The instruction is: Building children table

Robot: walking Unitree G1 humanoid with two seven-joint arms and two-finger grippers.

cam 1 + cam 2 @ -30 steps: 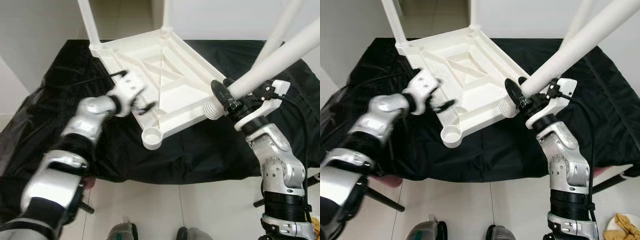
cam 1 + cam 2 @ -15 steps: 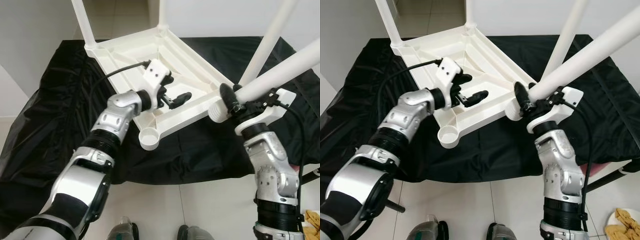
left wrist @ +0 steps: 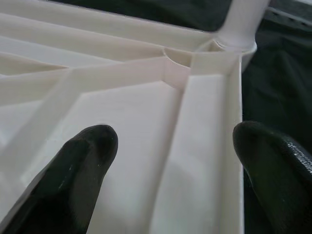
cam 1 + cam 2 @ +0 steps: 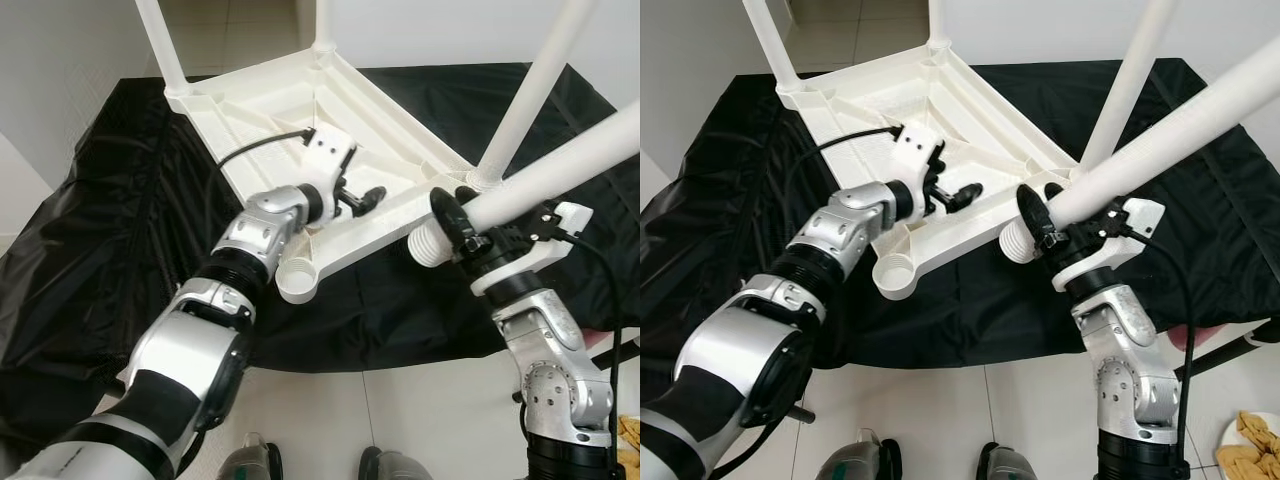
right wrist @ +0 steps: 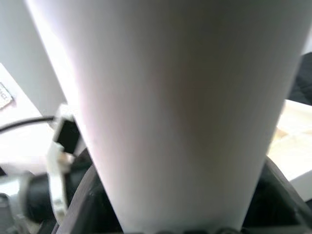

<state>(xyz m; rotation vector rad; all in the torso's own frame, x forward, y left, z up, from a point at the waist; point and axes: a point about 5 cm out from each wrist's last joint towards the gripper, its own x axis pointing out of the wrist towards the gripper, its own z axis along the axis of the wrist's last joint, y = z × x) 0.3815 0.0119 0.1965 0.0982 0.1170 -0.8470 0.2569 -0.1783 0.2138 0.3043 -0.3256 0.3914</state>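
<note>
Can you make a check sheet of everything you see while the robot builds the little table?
Surface: black cloth spread over a low stand, pale tiled floor in front.
Job's things: white table top lies upside down with three legs already standing up; empty leg socket at its near corner; loose leg with a ribbed end.
Clutter: nothing seen on the cloth.
Grippers: left gripper open, fingers either side of the table top's rim; right gripper shut on the loose leg.
Cables: black cable running along the left arm's wrist.
Surroundings: white walls; white round thing with a crumpled yellow cloth on the floor at right.
</note>
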